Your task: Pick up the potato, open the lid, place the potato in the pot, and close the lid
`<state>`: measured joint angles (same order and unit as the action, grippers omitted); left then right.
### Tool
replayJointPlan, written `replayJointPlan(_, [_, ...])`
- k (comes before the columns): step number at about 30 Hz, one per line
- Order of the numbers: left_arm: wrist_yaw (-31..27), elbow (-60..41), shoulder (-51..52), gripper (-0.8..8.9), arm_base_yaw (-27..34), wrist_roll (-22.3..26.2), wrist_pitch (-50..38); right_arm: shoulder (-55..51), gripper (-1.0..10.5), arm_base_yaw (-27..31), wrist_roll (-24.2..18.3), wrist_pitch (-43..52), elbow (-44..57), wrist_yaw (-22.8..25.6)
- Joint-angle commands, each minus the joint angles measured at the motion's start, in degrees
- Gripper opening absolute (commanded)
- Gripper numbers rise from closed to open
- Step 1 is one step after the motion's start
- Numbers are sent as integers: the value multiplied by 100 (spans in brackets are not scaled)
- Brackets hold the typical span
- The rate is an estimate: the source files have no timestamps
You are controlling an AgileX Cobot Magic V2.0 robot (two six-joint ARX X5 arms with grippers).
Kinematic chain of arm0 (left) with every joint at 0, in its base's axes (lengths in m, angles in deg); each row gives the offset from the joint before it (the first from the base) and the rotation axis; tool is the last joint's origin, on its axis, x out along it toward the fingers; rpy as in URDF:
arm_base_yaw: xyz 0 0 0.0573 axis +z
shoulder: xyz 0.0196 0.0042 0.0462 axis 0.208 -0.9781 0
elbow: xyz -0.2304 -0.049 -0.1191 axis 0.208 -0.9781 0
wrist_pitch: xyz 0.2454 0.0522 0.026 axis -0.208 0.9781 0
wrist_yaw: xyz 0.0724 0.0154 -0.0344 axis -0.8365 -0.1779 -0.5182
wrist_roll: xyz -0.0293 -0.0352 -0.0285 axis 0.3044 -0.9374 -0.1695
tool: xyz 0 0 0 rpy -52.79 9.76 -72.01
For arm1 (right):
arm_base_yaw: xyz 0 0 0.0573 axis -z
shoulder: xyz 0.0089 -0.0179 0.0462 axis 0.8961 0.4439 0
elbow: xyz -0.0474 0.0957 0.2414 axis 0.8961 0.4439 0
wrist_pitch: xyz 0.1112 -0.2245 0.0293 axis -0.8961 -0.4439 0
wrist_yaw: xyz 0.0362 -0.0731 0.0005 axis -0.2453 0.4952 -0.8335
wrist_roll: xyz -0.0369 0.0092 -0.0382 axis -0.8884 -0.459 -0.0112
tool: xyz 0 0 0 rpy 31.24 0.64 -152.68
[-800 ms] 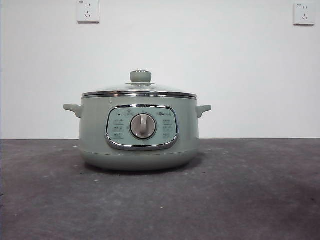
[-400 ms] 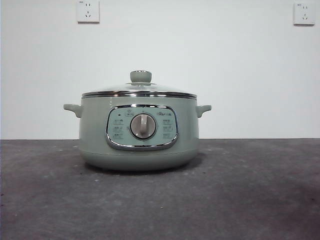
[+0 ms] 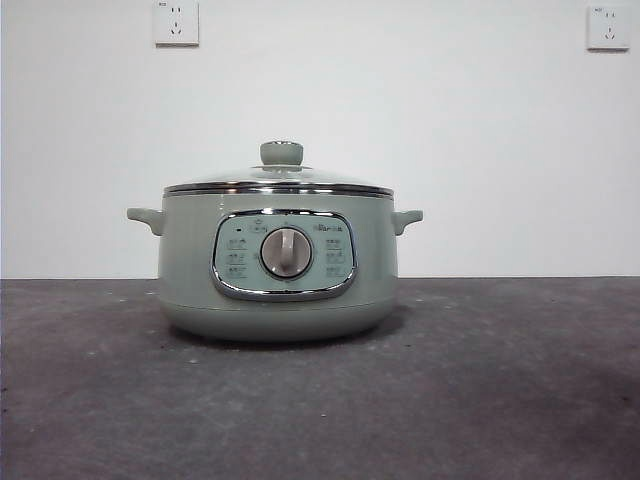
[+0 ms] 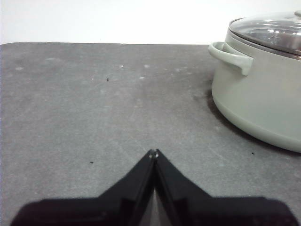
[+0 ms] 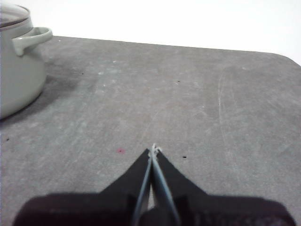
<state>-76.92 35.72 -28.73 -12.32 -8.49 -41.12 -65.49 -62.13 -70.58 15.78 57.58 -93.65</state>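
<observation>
The sage-green pot [image 3: 278, 265] stands in the middle of the grey table, its dial facing the front view. The glass lid [image 3: 279, 180] with its green knob rests on top of it, closed. The potato is not in any view. My left gripper [image 4: 154, 153] is shut with nothing in it, low over the table to one side of the pot [image 4: 263, 89]. My right gripper [image 5: 154, 149] is shut and empty too, on the other side of the pot [image 5: 19, 70]. Neither arm shows in the front view.
Grey table [image 3: 500, 400] spreads around the pot. A white wall stands behind it with two sockets [image 3: 176, 22] [image 3: 608, 27] high up. The table's far edge shows in both wrist views.
</observation>
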Motion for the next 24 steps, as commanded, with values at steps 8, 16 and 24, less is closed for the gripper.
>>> replayJointPlan(8, [-15, -59, 0, -2, 17, 66, -26, -20, -1, 4, 254, 35, 66, 267])
replayJointPlan(16, [-15, -59, 0, -2, 17, 66, -26, -20, -1, 4, 326, 31, 66, 372])
replayJointPlan(24, [-15, -59, 0, -2, 17, 66, -26, -20, -1, 4, 328, 28, 66, 372])
